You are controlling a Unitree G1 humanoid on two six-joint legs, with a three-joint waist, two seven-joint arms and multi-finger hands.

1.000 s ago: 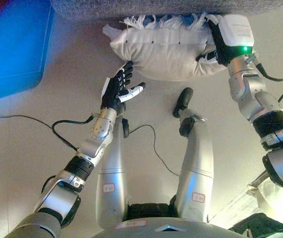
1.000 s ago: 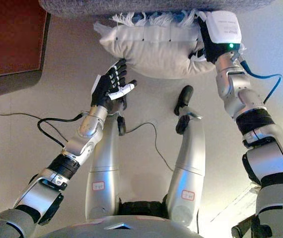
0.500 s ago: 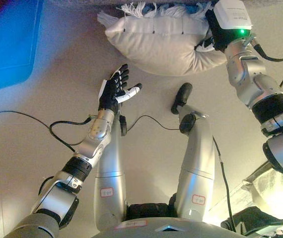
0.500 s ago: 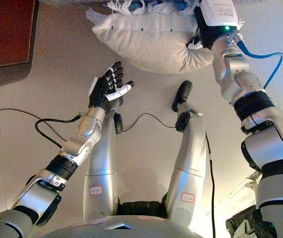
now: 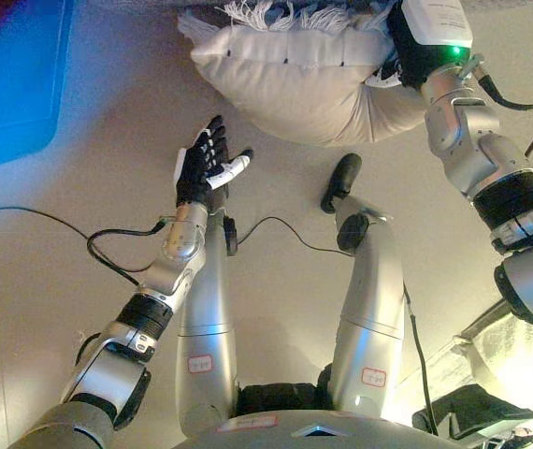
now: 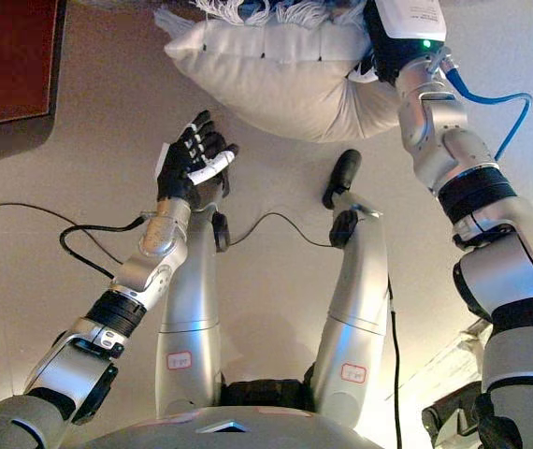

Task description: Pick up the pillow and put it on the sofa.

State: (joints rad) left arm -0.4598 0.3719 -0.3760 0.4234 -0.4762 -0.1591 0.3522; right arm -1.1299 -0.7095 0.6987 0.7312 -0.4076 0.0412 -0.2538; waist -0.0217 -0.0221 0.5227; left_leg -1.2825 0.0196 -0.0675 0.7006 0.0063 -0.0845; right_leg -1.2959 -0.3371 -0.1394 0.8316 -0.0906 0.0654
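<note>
Gripping the pillow (image 5: 295,84), right hand (image 5: 407,61); left hand (image 5: 206,168) spread below it.

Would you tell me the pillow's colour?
Cream-white fabric pillow with a white fringe; clearest in left eye view.

A: What does everything stand on?

B: A plain beige floor (image 6: 70,309), smooth, with no pattern that I can see.

A: And in the far left corner?

B: A dark reddish-brown piece of furniture (image 6: 9,51) with a flat face. Below it runs a darker strip (image 6: 5,140) where it meets the floor. I cannot tell what kind of furniture it is.

A: Anything along the right edge?

B: Near the lower right corner lies something pale and whitish (image 5: 496,341), brightly lit, perhaps cloth or plastic. Just beside it, closer to the bottom edge, sits a black object (image 5: 458,412). Both are cut off by the edge, so I cannot name them.
</note>
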